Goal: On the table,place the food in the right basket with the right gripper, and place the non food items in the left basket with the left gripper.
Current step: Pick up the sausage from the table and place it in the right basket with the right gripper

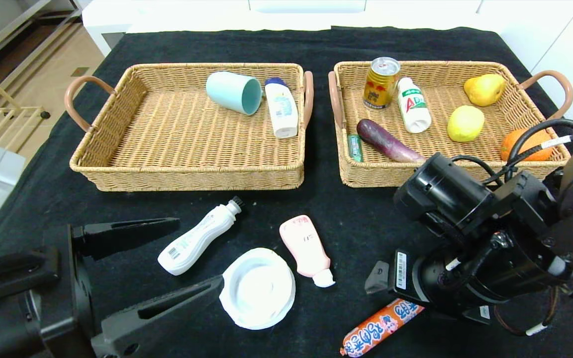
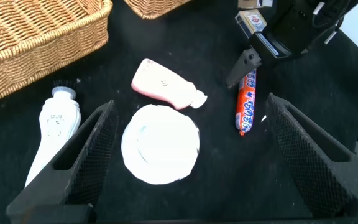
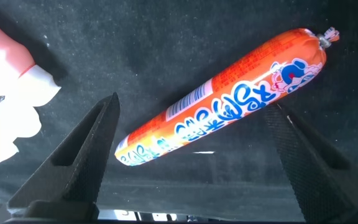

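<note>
Right gripper (image 3: pixel 191 149): fingers spread wide, straddling the sausage (image 3: pixel 229 121) on the table (image 1: pixel 356 219), not grasping. Left gripper (image 2: pixel 191 155): fingers released above white lid (image 2: pixel 160 144).

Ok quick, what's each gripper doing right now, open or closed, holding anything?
Left gripper: open, empty, above the white lid.
Right gripper: open, empty, straddling the sausage.

Two baskets (image 1: pixel 187 169) (image 1: pixel 515 107); nine items inside, and four loose on the desk (image 1: pixel 346 219): two bottles (image 1: pixel 197 238) (image 1: pixel 308 248), one lid (image 1: pixel 258 288), one sausage (image 1: pixel 381 328).
</note>
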